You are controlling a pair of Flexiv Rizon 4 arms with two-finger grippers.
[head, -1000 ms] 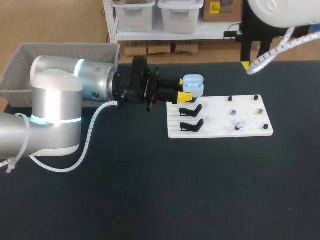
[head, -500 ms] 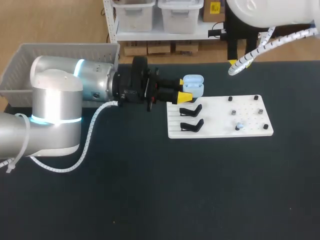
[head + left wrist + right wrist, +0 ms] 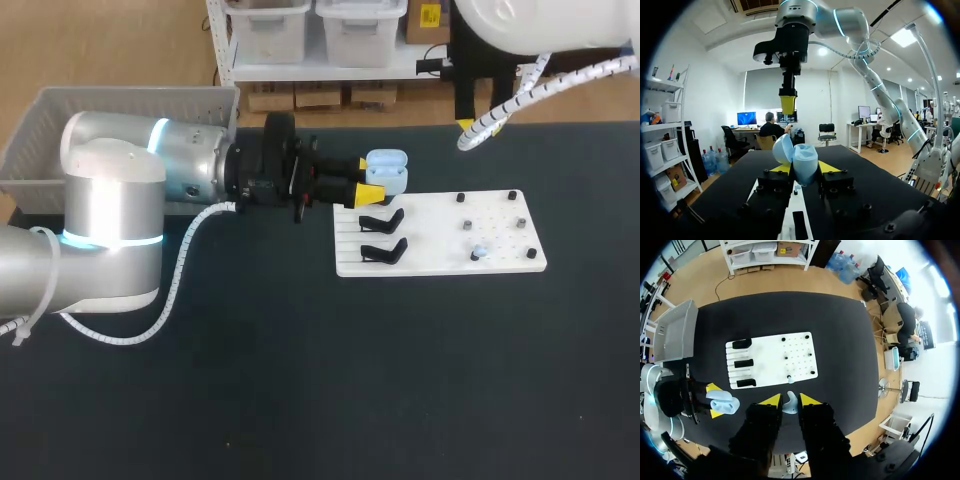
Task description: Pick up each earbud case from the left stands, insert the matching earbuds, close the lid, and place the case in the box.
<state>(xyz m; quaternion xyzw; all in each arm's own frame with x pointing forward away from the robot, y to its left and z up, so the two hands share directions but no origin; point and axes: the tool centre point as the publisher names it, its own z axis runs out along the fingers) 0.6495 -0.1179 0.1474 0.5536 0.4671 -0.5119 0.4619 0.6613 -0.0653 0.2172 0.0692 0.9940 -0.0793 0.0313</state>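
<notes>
dark table [image 3: 400, 380], open blue case [image 3: 388, 168] tight in left gripper [image 3: 368, 182], pale earbud [image 3: 789, 404] tight in right gripper [image 3: 790, 400]

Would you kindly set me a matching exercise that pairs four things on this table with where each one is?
Things:
1 earbud case
2 black stands
3 grey box
4 held earbud

Places:
a on the white board
b between the right gripper's fingers
c by the table's left edge
d in the left gripper, lid open

Pairs: 1-d, 2-a, 3-c, 4-b
</notes>
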